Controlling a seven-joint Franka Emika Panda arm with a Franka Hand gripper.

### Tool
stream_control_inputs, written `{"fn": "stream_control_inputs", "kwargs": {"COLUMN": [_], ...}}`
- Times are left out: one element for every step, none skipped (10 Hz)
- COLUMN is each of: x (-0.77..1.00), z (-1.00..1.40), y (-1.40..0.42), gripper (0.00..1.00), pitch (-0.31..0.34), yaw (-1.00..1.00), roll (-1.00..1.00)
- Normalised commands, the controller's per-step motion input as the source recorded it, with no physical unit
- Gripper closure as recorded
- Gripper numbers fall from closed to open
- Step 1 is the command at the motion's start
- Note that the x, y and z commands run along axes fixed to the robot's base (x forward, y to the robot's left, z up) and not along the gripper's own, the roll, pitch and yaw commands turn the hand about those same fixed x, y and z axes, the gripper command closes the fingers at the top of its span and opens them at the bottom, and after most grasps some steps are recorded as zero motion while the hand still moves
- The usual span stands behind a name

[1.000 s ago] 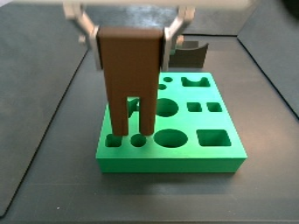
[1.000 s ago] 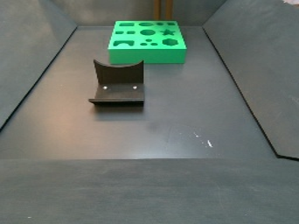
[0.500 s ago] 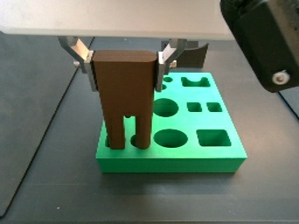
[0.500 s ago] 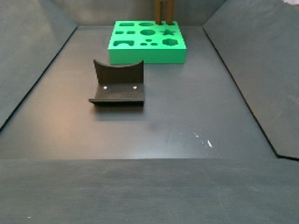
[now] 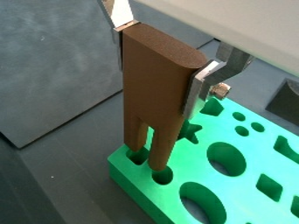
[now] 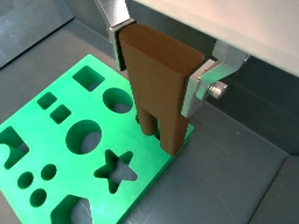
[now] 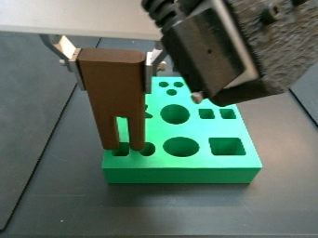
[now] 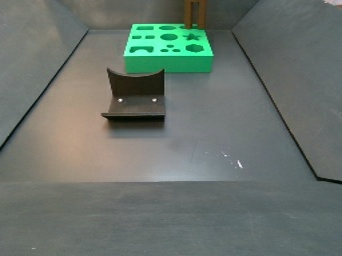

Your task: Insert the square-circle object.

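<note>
Dark bench point(image 8: 174, 150) carries a green board point(image 7: 199, 163). Upright above it, the block point(image 5: 156, 87) is brown with two long prongs reaching the board's holes. The gripper point(image 5: 167, 52) is clamped on its narrow sides near the top.

Fixture point(image 8: 134, 95) near, green board point(image 8: 170, 48) far.
The block's point(image 8: 197, 12) prongs stand on the board's far corner; gripper out of frame; floor point(image 8: 174, 150) dark.

A dark grey floor point(image 8: 174, 140) carries two things: a green board point(image 8: 168, 48) with shaped cut-outs near the far end, and a dark L-shaped fixture point(image 8: 134, 95) nearer the middle. The gripper point(image 7: 106, 58) is above the board
</note>
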Motion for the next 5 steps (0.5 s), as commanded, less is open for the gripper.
{"fn": "stream_control_inputs", "kwargs": {"x": [0.32, 0.45, 0.47, 0.48, 0.28], "z": [-0.33, -0.35, -0.40, -0.41, -0.40], "y": [-0.20, -0.19, -0.12, -0.07, 0.00], "gripper": [1.00, 1.00, 1.00, 1.00, 1.00], "pitch": [0.000, 0.059, 0.077, 0.109, 0.104], "yaw": [0.00, 0.00, 0.00, 0.00, 0.05], "roll": [0.00, 0.00, 0.00, 0.09, 0.20]}}
